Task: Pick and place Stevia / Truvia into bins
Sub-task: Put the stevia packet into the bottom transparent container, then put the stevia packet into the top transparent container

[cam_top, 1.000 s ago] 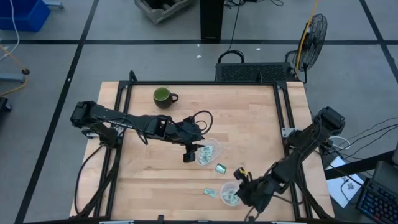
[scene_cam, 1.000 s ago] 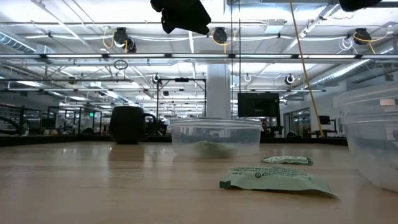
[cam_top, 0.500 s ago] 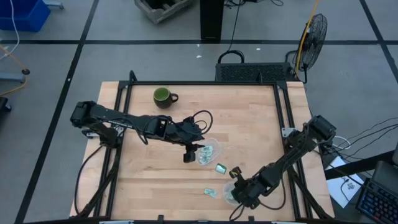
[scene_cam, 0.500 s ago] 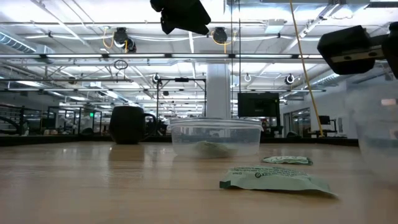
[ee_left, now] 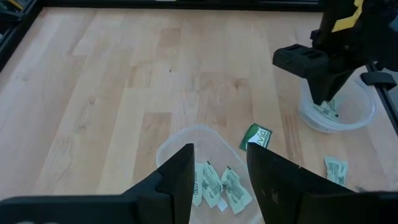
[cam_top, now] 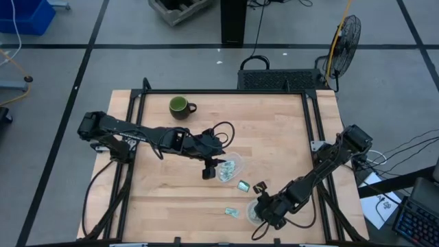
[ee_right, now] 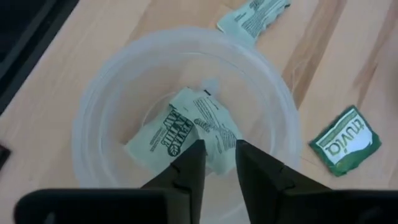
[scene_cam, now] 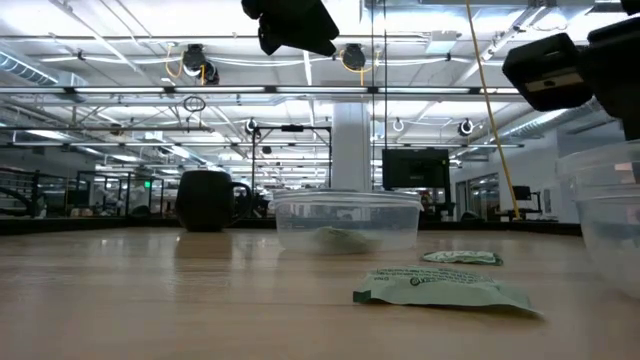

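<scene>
Two clear cups stand on the table. The far cup holds several green-and-white packets. My left gripper hangs open above it, touching nothing. The near cup holds a few packets. My right gripper hovers just over it, fingers a little apart, nothing between them. Two loose packets lie flat on the wood: a green one and a paler one.
A dark green mug stands near the table's far edge, well away from both grippers. Black rails frame the table's left and right sides. Bare wood lies across the middle and far right of the table.
My right gripper has come down, ending above the near cup. The left arm has kept still.
</scene>
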{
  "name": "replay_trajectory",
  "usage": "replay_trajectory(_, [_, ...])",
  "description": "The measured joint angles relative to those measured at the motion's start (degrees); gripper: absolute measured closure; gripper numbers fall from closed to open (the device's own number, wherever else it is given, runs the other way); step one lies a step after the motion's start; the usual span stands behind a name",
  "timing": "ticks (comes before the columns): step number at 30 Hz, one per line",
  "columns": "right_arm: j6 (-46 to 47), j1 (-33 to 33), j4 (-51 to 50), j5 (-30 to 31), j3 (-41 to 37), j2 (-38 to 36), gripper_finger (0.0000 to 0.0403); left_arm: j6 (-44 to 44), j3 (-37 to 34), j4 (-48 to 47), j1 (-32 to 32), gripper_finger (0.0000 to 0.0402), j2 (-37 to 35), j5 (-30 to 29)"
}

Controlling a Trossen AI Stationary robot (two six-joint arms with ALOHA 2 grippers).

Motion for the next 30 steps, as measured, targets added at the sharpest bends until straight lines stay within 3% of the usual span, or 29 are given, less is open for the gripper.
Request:
replay_trajectory(9, [-0.5, 0.0, 0.0, 0.4, 0.0, -8.9, 0.0310, -3.9, 0.0, 0.0, 0.0, 0.0250, 0.0, 1.3])
replay_trajectory(13, [-1.5, 0.0, 0.1, 1.6, 0.0, -14.2, 0.0317, -3.9, 0.0, -0.1, -0.4, 0.0250, 0.0, 9.3])
replay_trajectory(18, [-5.5, -0.2, 2.2, 10.2, -2.9, -18.1, 0.0320, 0.2, -0.4, 0.1, -4.0, 0.0250, 0.0, 18.2])
replay_trajectory(22, [-6.2, -0.7, 6.3, 14.8, -9.0, -20.4, 0.0319, 1.8, -1.6, 0.8, -8.7, 0.0250, 0.1, 18.1])
replay_trajectory(26, [-5.9, -1.4, 17.3, 16.7, -16.9, -22.3, 0.0320, 1.1, -4.0, 7.5, -13.8, 0.0250, 2.3, 17.5])
replay_trajectory(30, [-9.5, -2.2, 29.4, 16.8, -23.0, -24.3, 0.0321, 0.7, -4.8, 15.6, -17.2, 0.0250, 6.7, 12.4])
